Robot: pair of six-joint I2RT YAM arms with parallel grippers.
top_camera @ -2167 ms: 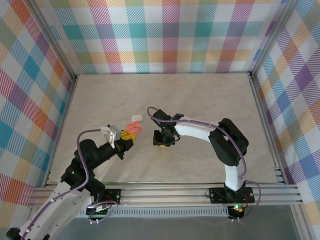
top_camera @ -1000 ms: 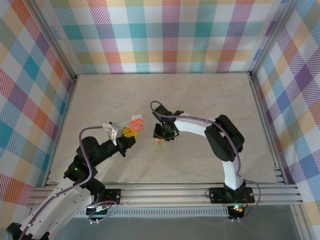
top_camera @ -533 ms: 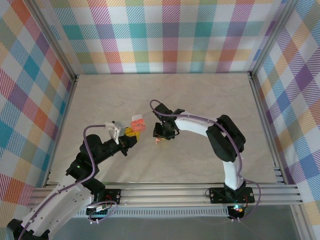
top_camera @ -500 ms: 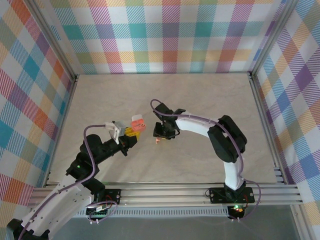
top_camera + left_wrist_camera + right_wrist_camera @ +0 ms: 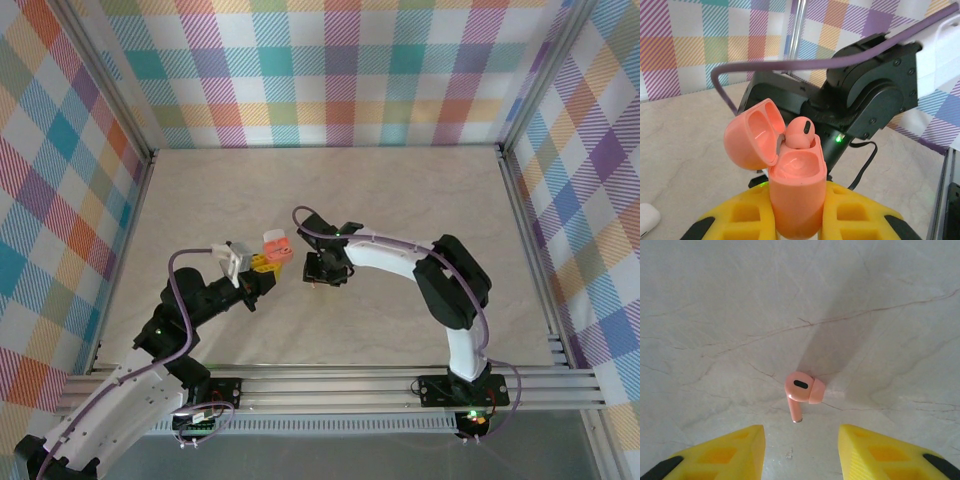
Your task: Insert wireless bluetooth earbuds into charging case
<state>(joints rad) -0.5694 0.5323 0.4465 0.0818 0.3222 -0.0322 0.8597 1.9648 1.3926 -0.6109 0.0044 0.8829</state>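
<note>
Salmon-pink plastic marks everything the task turns on. The case point(image 5: 792, 200) stands upright in the lower middle of the left wrist view. The yellow jaws of the left gripper point(image 5: 795, 222) pinch it by its two sides. Its lid point(image 5: 752, 132) stands open toward the upper left. A seated earbud point(image 5: 799, 132) sits in the far side of the case, and the nearer socket point(image 5: 797, 167) is empty. In the top view the case is left of centre, with the right gripper point(image 5: 325, 272) near it on the right.

The loose earbud point(image 5: 801, 390) lies on the counter point(image 5: 715, 310) at the middle of the right wrist view. Its head is up-frame and its stem points toward the lower edge. The right gripper's jaws are spread, one at each lower corner, and touch nothing. The earbud lies just ahead of the gap between them.

This earbud looks very light, stiff and glossy, so it is likely to skid on the stone-patterned surface or squirt out of a hard pinch. The best hold is probably across the head. That would leave the stem free to go into the socket first. A soft, square closing should suit it better than force. The case looks just as smooth. The low grip on its body leaves the opening clear.
</note>
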